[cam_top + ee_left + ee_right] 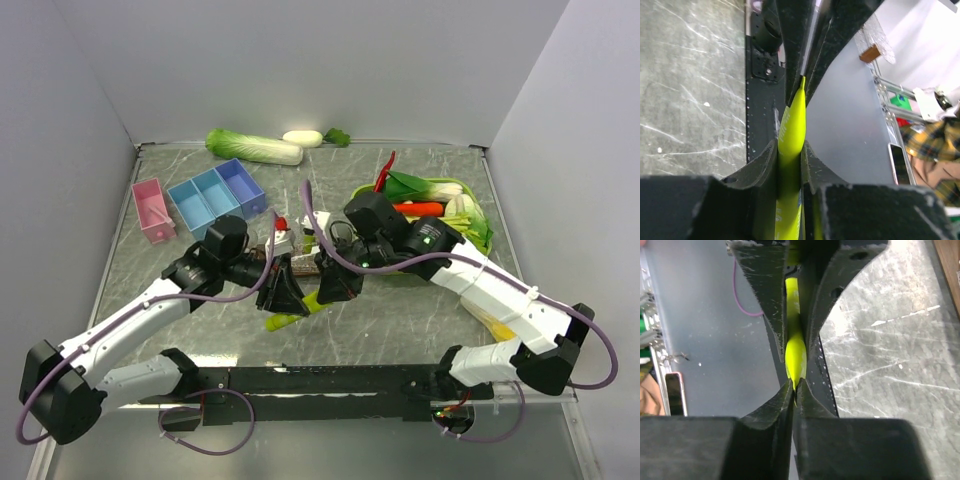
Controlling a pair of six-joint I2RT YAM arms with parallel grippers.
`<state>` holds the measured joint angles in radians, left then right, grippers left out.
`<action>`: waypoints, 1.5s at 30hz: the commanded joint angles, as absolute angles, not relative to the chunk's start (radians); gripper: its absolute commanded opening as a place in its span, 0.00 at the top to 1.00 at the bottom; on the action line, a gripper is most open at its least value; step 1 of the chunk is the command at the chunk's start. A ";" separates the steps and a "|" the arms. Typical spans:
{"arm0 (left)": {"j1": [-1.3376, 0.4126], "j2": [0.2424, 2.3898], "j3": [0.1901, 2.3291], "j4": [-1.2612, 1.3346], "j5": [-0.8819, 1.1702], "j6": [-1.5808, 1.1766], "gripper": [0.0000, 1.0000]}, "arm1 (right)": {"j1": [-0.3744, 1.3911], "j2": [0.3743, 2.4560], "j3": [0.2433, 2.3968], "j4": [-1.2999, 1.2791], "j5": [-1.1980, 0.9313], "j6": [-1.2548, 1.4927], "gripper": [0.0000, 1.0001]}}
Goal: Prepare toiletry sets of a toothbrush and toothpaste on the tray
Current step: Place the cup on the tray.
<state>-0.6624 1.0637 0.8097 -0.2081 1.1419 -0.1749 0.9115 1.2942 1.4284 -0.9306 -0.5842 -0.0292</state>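
Note:
A light-green toothpaste (pixel 790 135) tube hangs above the table between my two grippers, which meet tip to tip in the middle. My left gripper (pixel 789 150) is shut on the tube's thick body. My right gripper (pixel 794 385) pinches the tube's flat tapered end (pixel 795 357). In the top view a bit of the tube (pixel 283 321) pokes out below the left gripper (pixel 290 290), with the right gripper (pixel 335 285) just to its right. A strip of the brown wooden tray (pixel 949 260) shows at the right wrist view's corner. I see no toothbrush; the arms cover that area.
A lime-green basket (pixel 478 222) of vegetables stands behind the right arm. A blue compartment box (pixel 215 195) and a pink box (pixel 152 208) sit at the back left. A cabbage (pixel 255 147) and a white vegetable (pixel 302 138) lie by the back wall.

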 commanded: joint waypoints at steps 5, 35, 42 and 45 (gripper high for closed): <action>-0.669 0.924 0.724 0.069 1.025 -0.377 0.99 | 0.824 1.140 1.310 -0.595 -0.606 0.138 0.54; -0.592 0.844 0.640 0.304 0.959 -0.554 0.95 | 0.779 1.005 1.017 -0.127 -0.709 0.370 0.84; -0.586 0.830 0.664 0.221 0.890 -0.511 0.25 | 0.779 0.983 1.031 -0.158 -0.646 0.342 1.00; -0.555 0.789 0.687 0.125 0.757 -0.456 0.07 | 0.781 0.966 1.071 -0.248 -0.519 0.293 1.00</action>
<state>-0.5869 0.8494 0.6399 0.2085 0.9096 -0.5182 0.7807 1.0195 1.0119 -0.2085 -0.6479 0.3466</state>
